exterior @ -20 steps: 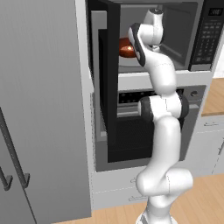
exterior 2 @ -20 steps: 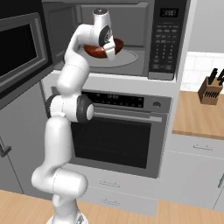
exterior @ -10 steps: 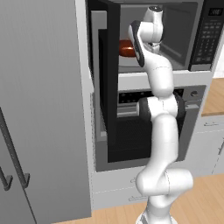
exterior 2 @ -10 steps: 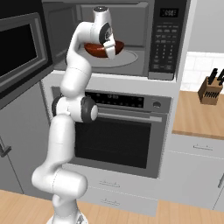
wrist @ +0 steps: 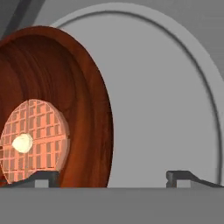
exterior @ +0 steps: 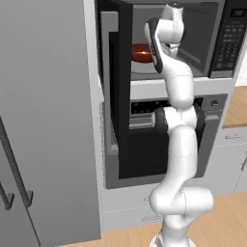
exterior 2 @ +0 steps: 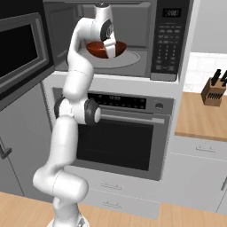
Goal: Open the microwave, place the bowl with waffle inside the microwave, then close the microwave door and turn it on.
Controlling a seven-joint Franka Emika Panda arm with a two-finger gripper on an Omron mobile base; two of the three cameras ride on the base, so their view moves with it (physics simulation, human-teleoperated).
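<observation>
Spread wide, the gripper (wrist: 113, 176) shows its two small dark finger tips far apart in the hand view, one at the bowl's wall and the other over bare glass, with nothing pinched between them. From the right base view the gripper (exterior 2: 110, 48) hangs just above the bowl's rim inside the cavity.

The bowl with waffle (wrist: 65, 109) is a shallow round dish of glossy reddish-brown with a wood-like streaked grain on its inner wall. At its bottom lies a small round orange waffle (wrist: 35, 141) with a square grid pattern and a pale dab at its centre. The bowl (exterior 2: 101, 48) sits on the round, smooth grey turntable (wrist: 166, 100), whose raised rim curves around it, on the left part of the plate.

The microwave (exterior 2: 146, 40) is a wide box with matte grey inner walls and a black keypad panel (exterior 2: 167, 42) on its right. The microwave door (exterior: 124, 87), a flat black panel, stands swung out to the left. Below is a steel oven (exterior 2: 133, 133) with a dark glass front.
</observation>
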